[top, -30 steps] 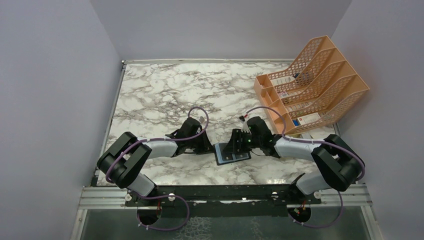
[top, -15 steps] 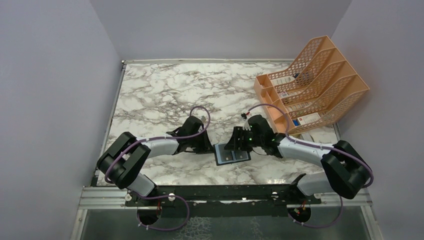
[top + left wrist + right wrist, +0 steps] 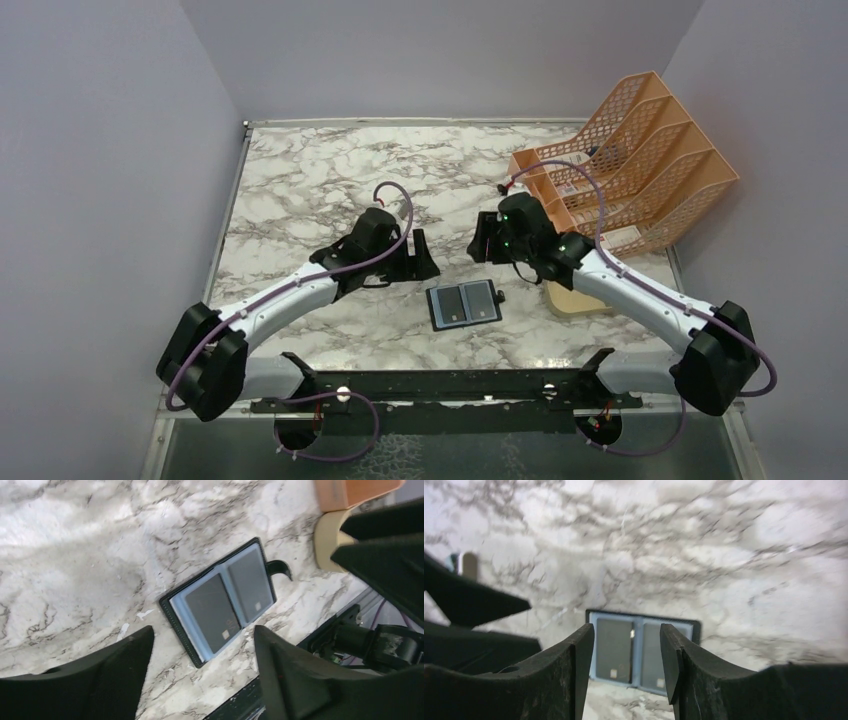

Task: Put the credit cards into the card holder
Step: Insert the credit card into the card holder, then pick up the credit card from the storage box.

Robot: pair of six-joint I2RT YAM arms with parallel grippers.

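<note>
The black card holder (image 3: 463,304) lies open and flat on the marble table near the front edge, its snap tab (image 3: 280,569) sticking out to the right. Two grey credit cards (image 3: 450,306) (image 3: 482,300) sit side by side in its pale blue sleeves; they also show in the left wrist view (image 3: 212,612) and the right wrist view (image 3: 614,650). My left gripper (image 3: 425,258) hovers open above and left of the holder, holding nothing. My right gripper (image 3: 483,247) hangs open just behind the holder, also with nothing between its fingers (image 3: 586,635).
An orange mesh file rack (image 3: 625,170) with white boxes stands at the back right. A tan oval dish (image 3: 575,298) sits right of the holder, under my right forearm. The black base rail (image 3: 450,385) runs along the front edge.
Both grippers have lifted off the card holder and drawn back from it. The left gripper has gone from shut to open. The holder now lies uncovered.
</note>
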